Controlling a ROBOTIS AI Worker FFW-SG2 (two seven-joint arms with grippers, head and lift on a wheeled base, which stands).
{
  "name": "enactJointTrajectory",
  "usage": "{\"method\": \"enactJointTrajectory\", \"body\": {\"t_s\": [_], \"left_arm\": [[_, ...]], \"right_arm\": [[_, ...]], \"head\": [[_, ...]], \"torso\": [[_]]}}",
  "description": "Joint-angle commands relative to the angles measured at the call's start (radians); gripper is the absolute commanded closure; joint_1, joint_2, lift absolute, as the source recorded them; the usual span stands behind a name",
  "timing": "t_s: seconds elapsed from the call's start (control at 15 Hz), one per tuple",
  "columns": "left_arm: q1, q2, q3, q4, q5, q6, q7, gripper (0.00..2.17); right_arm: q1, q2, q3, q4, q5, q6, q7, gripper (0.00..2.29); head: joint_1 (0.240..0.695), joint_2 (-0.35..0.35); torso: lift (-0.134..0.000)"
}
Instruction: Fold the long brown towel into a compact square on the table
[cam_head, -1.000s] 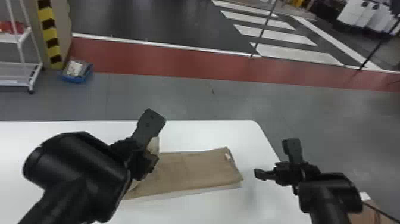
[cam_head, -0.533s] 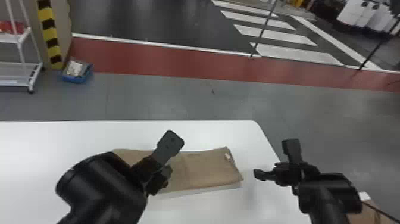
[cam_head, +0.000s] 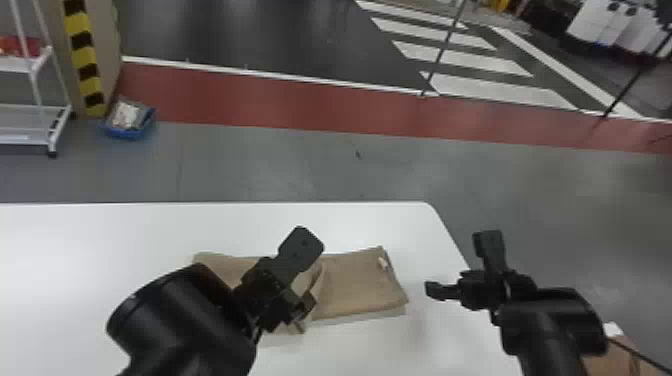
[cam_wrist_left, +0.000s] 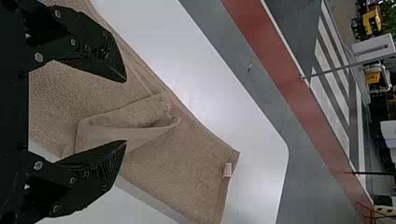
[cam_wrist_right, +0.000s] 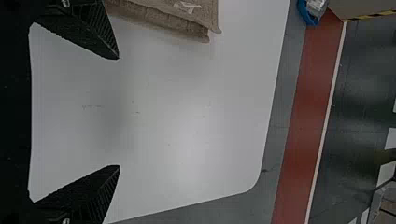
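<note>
The brown towel (cam_head: 357, 282) lies as a long layered strip across the white table (cam_head: 125, 235), its tagged end toward the table's right edge. My left gripper (cam_head: 307, 277) is over the middle of the towel and hides part of it. In the left wrist view my left gripper (cam_wrist_left: 126, 112) is open, and a raised, rumpled flap of the towel (cam_wrist_left: 126, 123) stands between and just beyond its fingers. Off the towel's right end is my right gripper (cam_head: 455, 262), parked and open. In the right wrist view bare table lies between the fingers of my right gripper (cam_wrist_right: 119, 112).
The table's rounded far right corner (cam_head: 427, 207) is beyond the towel's tagged end. On the floor behind stand a blue bin (cam_head: 127, 125) and a white rack (cam_head: 30, 110). A brown box (cam_head: 612, 357) is low at the right, beside the right arm.
My left gripper has moved right along the towel, from its left part to its middle. A flap that it was carrying now bulges up beside it. The right arm has stayed still.
</note>
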Motion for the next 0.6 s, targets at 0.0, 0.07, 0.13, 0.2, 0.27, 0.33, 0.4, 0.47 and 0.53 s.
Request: {"method": "enactJointTrajectory", "body": {"t_s": [0.0, 0.07, 0.13, 0.2, 0.27, 0.33, 0.4, 0.47, 0.53], "left_arm": [[0.016, -0.003, 0.005, -0.021, -0.003, 0.000, 0.000, 0.04], [0.028, -0.003, 0.019, -0.040, -0.006, 0.000, 0.005, 0.04], [0.048, -0.003, 0.046, -0.063, -0.015, 0.013, 0.002, 0.04], [0.071, -0.003, 0.082, -0.084, -0.023, 0.025, -0.006, 0.04], [0.102, -0.003, 0.126, -0.117, -0.031, 0.028, -0.021, 0.04], [0.121, -0.003, 0.163, -0.144, -0.034, 0.028, -0.032, 0.04], [0.140, -0.003, 0.197, -0.159, -0.034, 0.031, -0.041, 0.04], [0.168, -0.003, 0.247, -0.186, -0.032, 0.031, -0.055, 0.04], [0.195, -0.003, 0.290, -0.215, -0.034, 0.031, -0.077, 0.04]], "right_arm": [[0.009, 0.003, 0.000, -0.029, 0.000, 0.025, 0.005, 0.04], [0.018, 0.006, 0.000, -0.032, 0.000, 0.035, 0.005, 0.04], [0.024, 0.011, -0.001, -0.058, 0.000, 0.062, 0.013, 0.04], [0.036, 0.024, -0.003, -0.096, 0.000, 0.084, 0.025, 0.04], [0.047, 0.046, -0.006, -0.170, -0.002, 0.145, 0.060, 0.04], [0.055, 0.070, -0.009, -0.236, -0.002, 0.219, 0.094, 0.04], [0.061, 0.089, -0.001, -0.288, -0.020, 0.280, 0.108, 0.04], [0.070, 0.101, 0.011, -0.351, -0.051, 0.381, 0.116, 0.04], [0.072, 0.113, 0.029, -0.400, -0.071, 0.464, 0.120, 0.04]], "head": [[0.695, -0.350], [0.695, -0.350], [0.695, -0.350], [0.695, -0.350], [0.695, -0.350], [0.695, -0.350], [0.695, -0.350], [0.695, -0.350], [0.695, -0.350]], "torso": [[0.000], [0.000], [0.000], [0.000], [0.000], [0.000], [0.000], [0.000], [0.000]]}}
